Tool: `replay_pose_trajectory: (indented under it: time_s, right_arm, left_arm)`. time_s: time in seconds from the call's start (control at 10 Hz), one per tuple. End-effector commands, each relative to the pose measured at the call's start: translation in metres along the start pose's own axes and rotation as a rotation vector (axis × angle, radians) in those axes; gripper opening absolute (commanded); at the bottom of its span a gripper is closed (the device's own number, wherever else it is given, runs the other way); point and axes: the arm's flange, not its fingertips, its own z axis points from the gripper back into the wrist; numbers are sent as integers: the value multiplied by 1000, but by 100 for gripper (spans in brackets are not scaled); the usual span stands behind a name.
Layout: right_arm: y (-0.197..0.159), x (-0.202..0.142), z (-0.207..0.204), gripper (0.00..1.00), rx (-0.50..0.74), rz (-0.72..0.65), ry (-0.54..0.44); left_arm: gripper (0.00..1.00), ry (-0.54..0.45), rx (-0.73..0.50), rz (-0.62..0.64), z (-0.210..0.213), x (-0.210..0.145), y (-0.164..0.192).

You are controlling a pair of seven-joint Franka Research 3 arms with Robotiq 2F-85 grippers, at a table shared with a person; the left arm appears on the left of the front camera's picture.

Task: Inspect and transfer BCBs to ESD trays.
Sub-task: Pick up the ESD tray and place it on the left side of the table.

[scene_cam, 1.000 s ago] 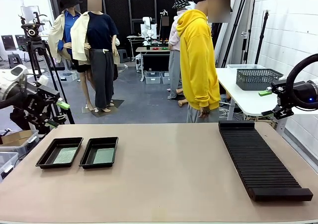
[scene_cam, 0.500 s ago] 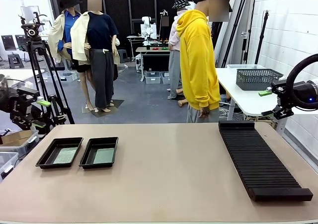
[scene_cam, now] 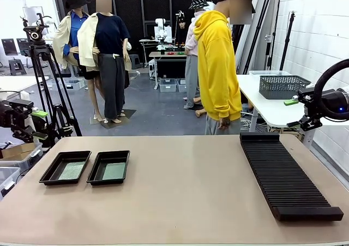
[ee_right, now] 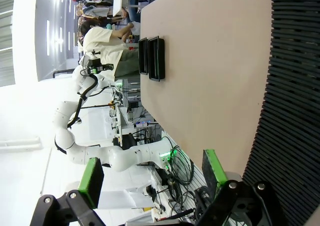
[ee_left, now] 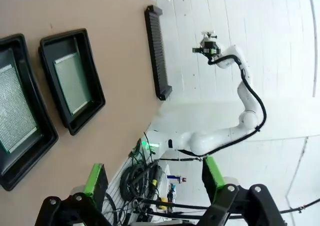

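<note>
Two black ESD trays [scene_cam: 64,153] [scene_cam: 112,153] lie side by side at the table's far left. A green BCB [scene_cam: 72,170] [scene_cam: 114,171] rests flat in each. The left wrist view looks down on the same trays [ee_left: 98,93] [ee_left: 30,158] with their boards [ee_left: 73,83] [ee_left: 15,108]. My left gripper [scene_cam: 37,125] [ee_left: 154,176] hangs open beyond the table's left edge, holding nothing. Off the far right corner my right gripper [scene_cam: 294,113] [ee_right: 150,178] is open too, with nothing between its fingers. From the right wrist both trays [ee_right: 152,58] appear far off.
A long black ribbed rack [scene_cam: 286,175] [ee_left: 157,50] [ee_right: 295,110] runs along the table's right side. A person in a yellow hoodie [scene_cam: 217,66] stands at the far edge, back turned. A camera tripod [scene_cam: 52,88] stands behind my left gripper.
My left arm has drawn back to the left, away from the table's corner. The right arm, trays and boards have not moved.
</note>
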Motion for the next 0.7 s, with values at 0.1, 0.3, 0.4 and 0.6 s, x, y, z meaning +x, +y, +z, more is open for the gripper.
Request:
replay_pose_trajectory:
  time_s: [0.1, 0.3, 0.4, 0.6]
  right_arm:
    - [1, -2, -2, 100, 2, -5, 2]
    - [1, -2, -2, 100, 2, -5, 2]
    - [1, -2, -2, 100, 2, -5, 2]
    - [1, -2, -2, 100, 2, -5, 2]
  left_arm:
    - [100, 16, -21, 7, 4, -4, 2]
    - [100, 16, -21, 7, 4, -4, 2]
    - [100, 16, -21, 7, 4, -4, 2]
    - [100, 16, -21, 7, 4, -4, 2]
